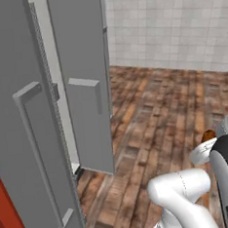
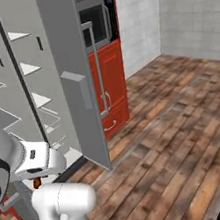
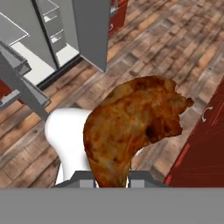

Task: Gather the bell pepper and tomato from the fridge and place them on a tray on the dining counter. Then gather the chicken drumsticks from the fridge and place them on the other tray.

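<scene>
Here, fingers clamped on drumstick (image 3: pixel 135 127) above wood-plank floor (image 3: pixel 166 48); fridge (image 2: pixel 71 78) open.

Wood plank floor (image 2: pixel 177 136), pale tiled walls (image 1: pixel 176 22), red cabinets (image 2: pixel 110 81), built-in microwave (image 2: pixel 97 25)

Open fridge (image 2: pixel 24 70) doors (image 1: pixel 84 89) block left; wood floor (image 2: pixel 177 136) clear ahead and right.

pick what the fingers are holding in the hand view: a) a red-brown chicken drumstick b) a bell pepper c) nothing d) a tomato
a, in the hand view a lumpy red-brown chicken drumstick rises from between the fingers, which are closed on its lower end, above the wooden floor.
</scene>
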